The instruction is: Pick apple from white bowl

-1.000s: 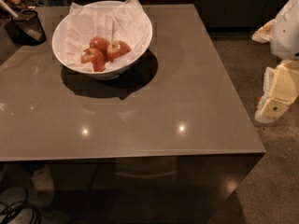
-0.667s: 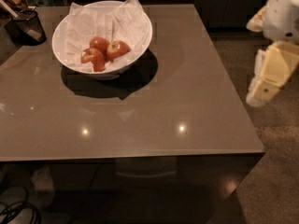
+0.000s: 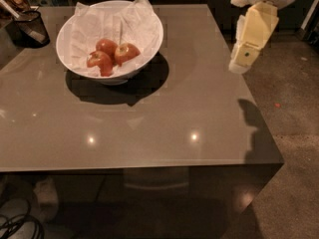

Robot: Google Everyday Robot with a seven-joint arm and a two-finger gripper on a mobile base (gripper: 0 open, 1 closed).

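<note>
The white bowl (image 3: 149,29) stands at the back left of the grey table (image 3: 164,113), lined with crumpled white paper. Three red apples lie in it. The apple (image 3: 126,51) with a pale patch at its stem hollow is the right one; two redder apples (image 3: 101,60) lie to its left. My gripper (image 3: 241,62), cream-coloured, hangs above the table's right edge, well to the right of the bowl and apart from it. It points down and to the left.
A small dark mesh cup (image 3: 30,28) with utensils stands at the table's back left corner. The table's right edge borders speckled floor (image 3: 294,133). Cables (image 3: 17,225) lie on the floor at the lower left, under the front edge.
My arm has risen and swung left, from low beside the table's right edge to above that edge. The bowl and apples have not moved.
</note>
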